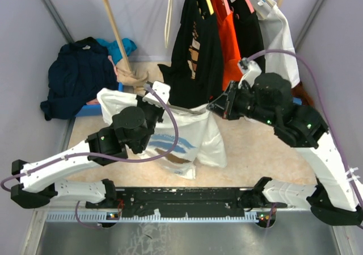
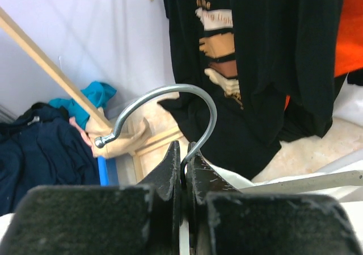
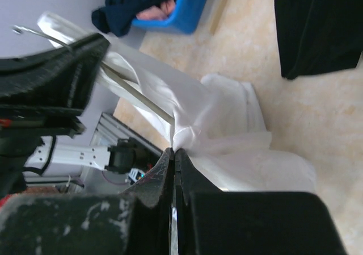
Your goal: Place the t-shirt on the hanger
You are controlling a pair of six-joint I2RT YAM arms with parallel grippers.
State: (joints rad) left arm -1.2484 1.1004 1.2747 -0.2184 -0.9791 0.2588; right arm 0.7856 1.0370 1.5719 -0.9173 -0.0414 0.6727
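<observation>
The white t-shirt [image 1: 195, 131] with a blue chest print hangs between both arms over the tan floor. The hanger [image 1: 184, 108] shows one pale arm running across the shirt's top; in the left wrist view its silver hook [image 2: 170, 93] curls up out of the jaws. My left gripper [image 1: 154, 91] [image 2: 185, 153] is shut on the wire neck just below the hook. My right gripper [image 1: 211, 108] [image 3: 174, 148] is shut on a bunched fold of the t-shirt [image 3: 227, 130] at the hanger arm's [image 3: 142, 100] end. The hanger's other arm is hidden by cloth.
A rail at the back holds a black shirt [image 1: 195, 45], an orange one [image 1: 227, 39] and a white one [image 1: 281, 39]. A bare cream hanger [image 1: 168, 16] hangs left of them. Dark navy clothes [image 1: 76, 76] pile in a blue bin [image 1: 91, 108] by a slanted wooden pole [image 1: 116, 28].
</observation>
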